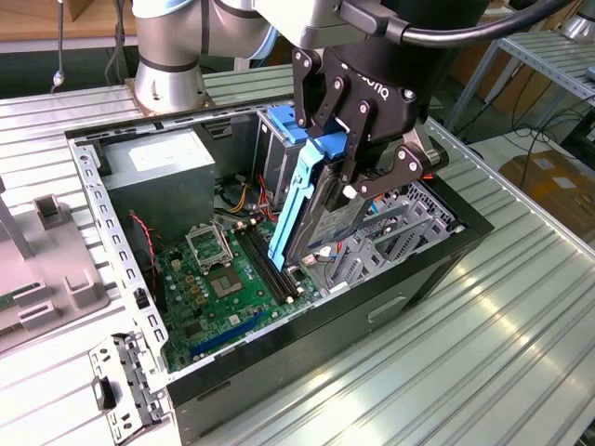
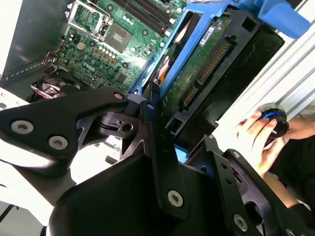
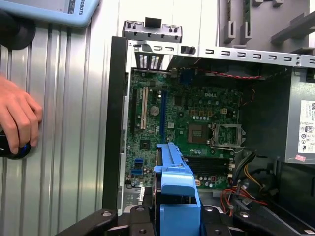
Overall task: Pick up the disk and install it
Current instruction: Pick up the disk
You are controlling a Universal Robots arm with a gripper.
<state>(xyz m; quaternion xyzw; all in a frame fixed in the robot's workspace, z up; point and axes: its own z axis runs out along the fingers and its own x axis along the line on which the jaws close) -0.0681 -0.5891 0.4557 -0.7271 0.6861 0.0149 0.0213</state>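
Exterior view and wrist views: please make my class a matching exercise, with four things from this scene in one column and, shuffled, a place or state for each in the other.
Column one
1. disk
2. power supply
3. motherboard
4. hand

Column two
A. green, lying flat on the floor of the open case
B. held tilted by the gripper, above the case
C. outside the case, over the ribbed table
D. grey box in a corner of the case

Pairs: 1-B, 2-D, 3-A, 4-C
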